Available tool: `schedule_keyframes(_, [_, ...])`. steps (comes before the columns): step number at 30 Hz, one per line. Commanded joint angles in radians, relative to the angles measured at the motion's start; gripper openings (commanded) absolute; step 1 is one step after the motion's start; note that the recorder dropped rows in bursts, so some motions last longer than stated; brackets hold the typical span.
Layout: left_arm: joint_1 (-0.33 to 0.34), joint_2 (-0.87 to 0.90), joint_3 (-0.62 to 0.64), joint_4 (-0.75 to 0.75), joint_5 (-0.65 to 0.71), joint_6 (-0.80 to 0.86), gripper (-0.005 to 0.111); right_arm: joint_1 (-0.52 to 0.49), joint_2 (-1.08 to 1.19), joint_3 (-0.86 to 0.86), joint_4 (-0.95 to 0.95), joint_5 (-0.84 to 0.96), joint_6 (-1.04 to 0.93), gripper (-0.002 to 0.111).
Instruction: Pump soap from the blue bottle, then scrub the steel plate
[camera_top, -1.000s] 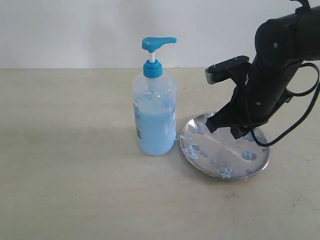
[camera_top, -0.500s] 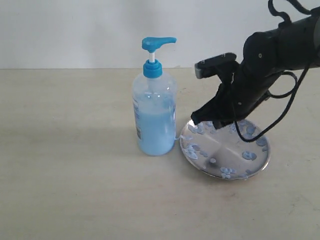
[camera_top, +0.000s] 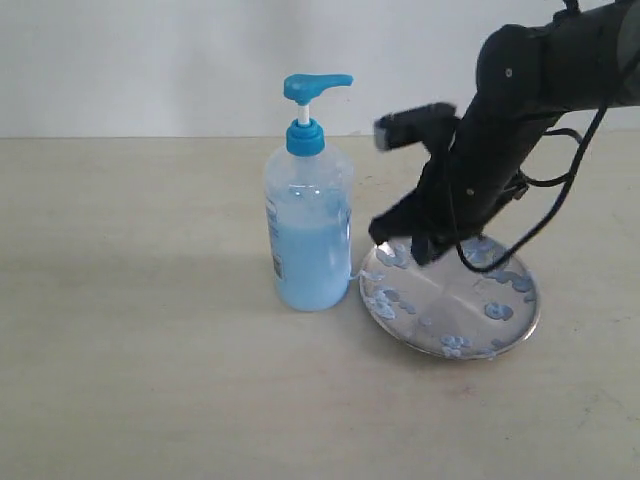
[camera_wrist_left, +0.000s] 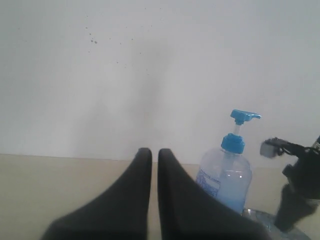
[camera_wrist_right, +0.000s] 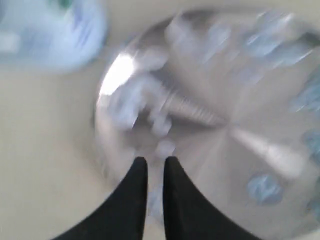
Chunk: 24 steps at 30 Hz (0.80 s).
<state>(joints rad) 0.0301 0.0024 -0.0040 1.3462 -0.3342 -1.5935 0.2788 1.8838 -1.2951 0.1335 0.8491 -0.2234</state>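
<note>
The right gripper (camera_top: 398, 243) hangs tilted over the plate (camera_top: 455, 300). Its two black fingers (camera_wrist_right: 137, 185) are drawn almost together, with only a thin slit between them. The tips sit over the plate's rim on the side nearest the bottle (camera_top: 310, 230). The right wrist view is too blurred to tell whether they touch the metal.

Just past the tips, small printed blue flowers (camera_top: 497, 311) dot the shiny surface. More flowers lie farther out from the gripper, toward the opposite rim. The plate lies flat on the table (camera_top: 150, 350).

A little off to one side of this gripper, the bottle stands upright just beside the plate. I cannot tell whether the two touch. The bottle's pump head (camera_top: 315, 86) is raised on its white stem, level with the right arm's (camera_top: 540, 90) wrist. The spout points toward that arm. Pale blue soap fills well over half of the bottle.

The left gripper (camera_wrist_left: 154, 152) is well apart from all this and does not show in the exterior view. Its fingers are likewise nearly pressed together, with a narrow gap. Ahead of it and to one side stands the bottle. A sliver of the plate shows just beyond the bottle's base, under the right arm. Farthest off is a plain white wall (camera_wrist_left: 150, 65).
</note>
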Motion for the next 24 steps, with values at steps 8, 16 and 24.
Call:
schedule_keyframes(8, [-0.005,-0.002,0.004,0.003,-0.01,-0.007,0.004,0.021,-0.011,-0.007,-0.28,-0.066,0.378,0.0])
schedule_keyframes(16, [-0.005,-0.002,0.004,0.017,-0.012,-0.007,0.004,0.066,-0.038,0.019,-0.145,0.372,-0.043,0.0])
schedule_keyframes(24, [-0.005,-0.002,0.004,-0.658,0.181,-0.007,0.004,0.069,-0.197,-0.025,-0.12,0.163,-0.039,0.0])
